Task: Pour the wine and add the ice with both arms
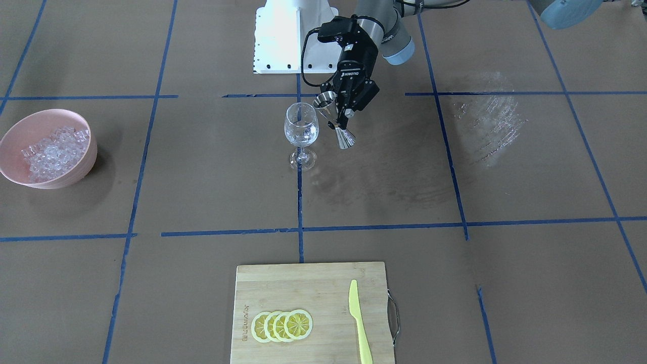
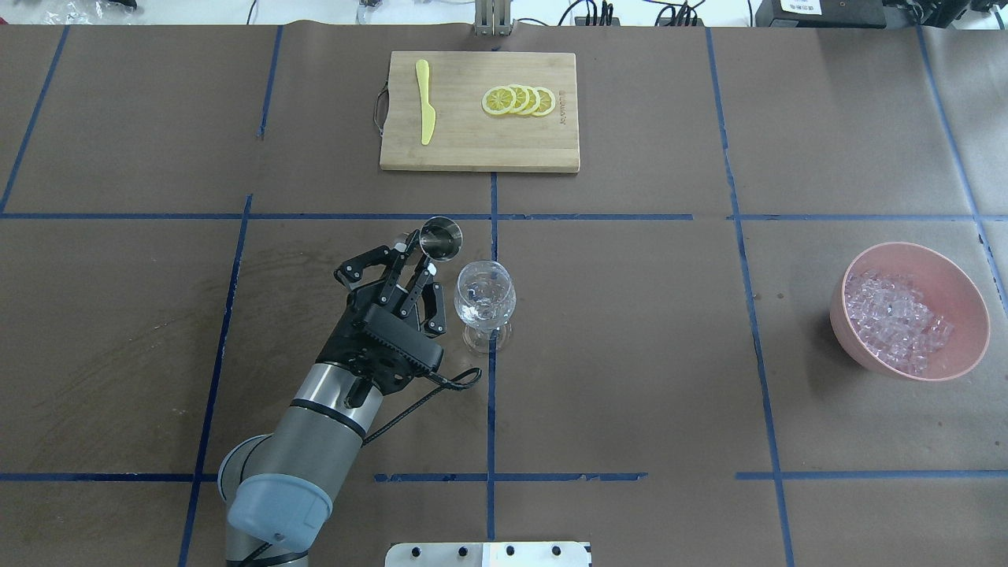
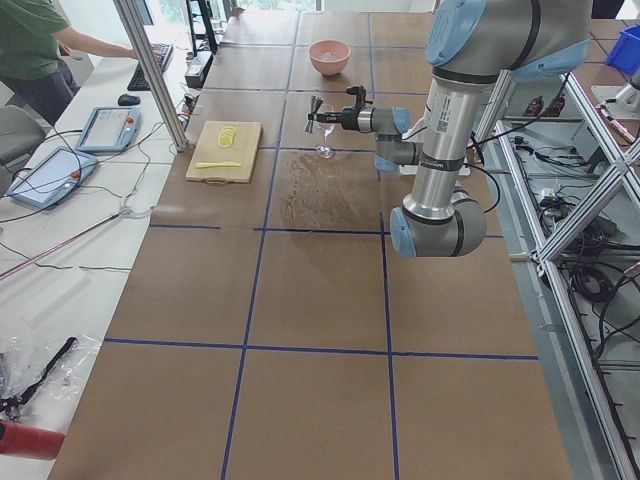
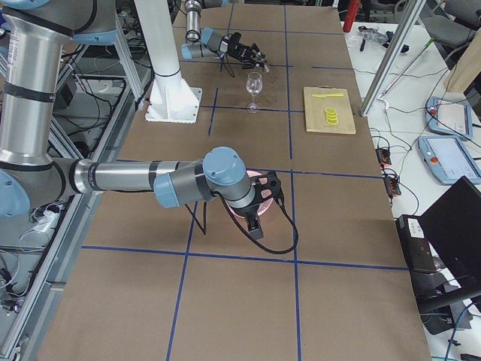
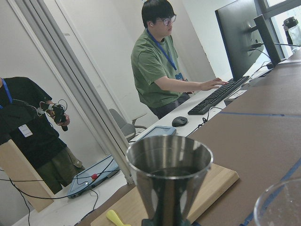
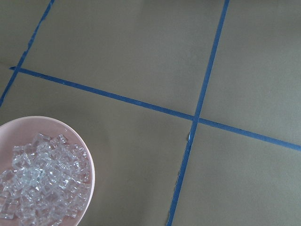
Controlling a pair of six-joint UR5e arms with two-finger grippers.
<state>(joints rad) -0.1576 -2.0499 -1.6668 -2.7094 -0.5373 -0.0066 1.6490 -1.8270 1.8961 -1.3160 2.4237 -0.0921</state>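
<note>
While my left hand (image 1: 343, 117) is closed on the narrow waist of a steel jigger (image 2: 441, 240), it holds this jigger just beside the wine glass (image 2: 485, 295), on the glass's left. The jigger is tilted, and its open mouth is close to the rim of the glass; I cannot tell if they touch. The glass stands upright on the tabletop (image 2: 630, 378), near the middle, on a blue tape line.

The ice (image 2: 894, 319) lies as a heap of small clear cubes in a pink bowl (image 2: 970, 293), at the right side of the tabletop and well apart from the glass. My right hand (image 4: 264, 197) shows only in the side view, in front of this bowl, and it is open. Its wrist camera looks down on the ice at the lower left.

At the far edge lies a wooden cutting board (image 2: 472, 150) with four overlapping lemon slices (image 2: 518, 100) and a yellow knife (image 2: 426, 102).
</note>
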